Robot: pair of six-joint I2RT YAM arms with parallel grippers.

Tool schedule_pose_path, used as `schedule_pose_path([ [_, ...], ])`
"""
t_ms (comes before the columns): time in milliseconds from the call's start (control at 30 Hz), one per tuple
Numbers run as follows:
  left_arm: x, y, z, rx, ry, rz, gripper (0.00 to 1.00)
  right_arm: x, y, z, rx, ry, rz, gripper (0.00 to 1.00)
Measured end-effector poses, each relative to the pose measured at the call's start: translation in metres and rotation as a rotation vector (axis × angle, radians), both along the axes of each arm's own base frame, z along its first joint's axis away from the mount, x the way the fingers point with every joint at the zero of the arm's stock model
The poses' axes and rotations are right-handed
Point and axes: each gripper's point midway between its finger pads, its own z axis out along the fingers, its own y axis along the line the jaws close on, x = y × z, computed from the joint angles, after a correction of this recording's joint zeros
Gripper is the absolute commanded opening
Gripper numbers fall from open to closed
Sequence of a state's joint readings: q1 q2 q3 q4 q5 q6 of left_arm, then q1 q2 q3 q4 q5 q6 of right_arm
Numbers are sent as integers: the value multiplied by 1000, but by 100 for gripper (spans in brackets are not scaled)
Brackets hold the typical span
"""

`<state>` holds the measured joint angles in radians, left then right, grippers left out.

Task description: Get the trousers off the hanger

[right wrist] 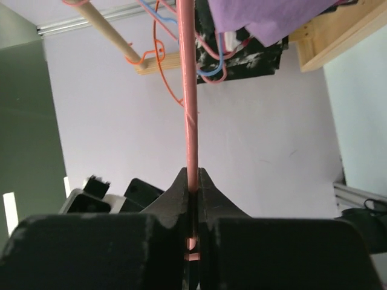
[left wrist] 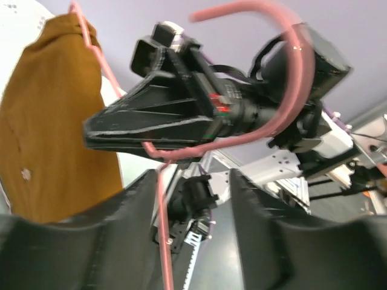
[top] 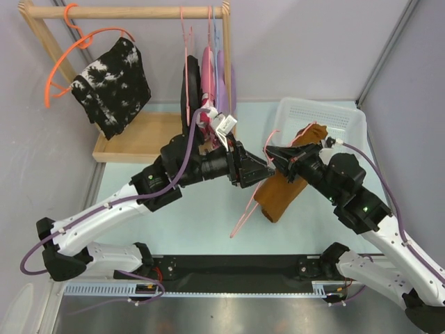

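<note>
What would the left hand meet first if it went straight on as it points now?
Probably the pink wire hanger, which runs between the left hand's open fingers; close behind stands the right hand, shut on that wire. Depth is uncertain.

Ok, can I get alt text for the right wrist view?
The right gripper is shut on the thin pink hanger, whose wire rises straight up the middle of the frame. Behind it, against a pale wall, a wooden rail carries an orange hanger, with purple cloth and a black-and-white garment at the top.
</note>
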<state>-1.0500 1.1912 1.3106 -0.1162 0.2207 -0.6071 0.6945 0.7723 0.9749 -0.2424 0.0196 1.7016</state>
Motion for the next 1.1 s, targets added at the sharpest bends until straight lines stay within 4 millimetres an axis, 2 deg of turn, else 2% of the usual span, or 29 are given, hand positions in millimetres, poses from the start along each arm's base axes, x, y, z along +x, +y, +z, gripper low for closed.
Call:
schedule_pose_path([
  [100,-6,4,6,10,-38,-29,73,3,-2,-9,-33,10,-7,0],
  [167,-14,10,19,9,-76,-52,77,5,-4,-16,-47,28,-7,0],
  [267,-28,31,42,-1,-150,-72,81,5,-5,-22,-57,47,15,0],
  [433,-63,73,66,-9,-253,-162,88,3,-11,-22,-53,49,71,0],
  [500,-80,82,67,-6,-268,-239,92,1,-12,-19,-53,48,112,0],
  [600,-107,88,67,-20,-266,-382,92,-8,-6,-13,-61,38,208,0],
  [700,-125,87,60,-34,-221,-502,90,-22,4,-3,-69,8,329,0],
  [800,-132,80,51,-32,-153,-575,89,-37,12,9,-73,-35,450,0],
  [933,-126,59,35,-26,-36,-610,85,-54,19,28,-65,-133,572,0],
  [1100,-112,33,16,-32,111,-591,83,-63,23,45,-62,-270,644,0],
])
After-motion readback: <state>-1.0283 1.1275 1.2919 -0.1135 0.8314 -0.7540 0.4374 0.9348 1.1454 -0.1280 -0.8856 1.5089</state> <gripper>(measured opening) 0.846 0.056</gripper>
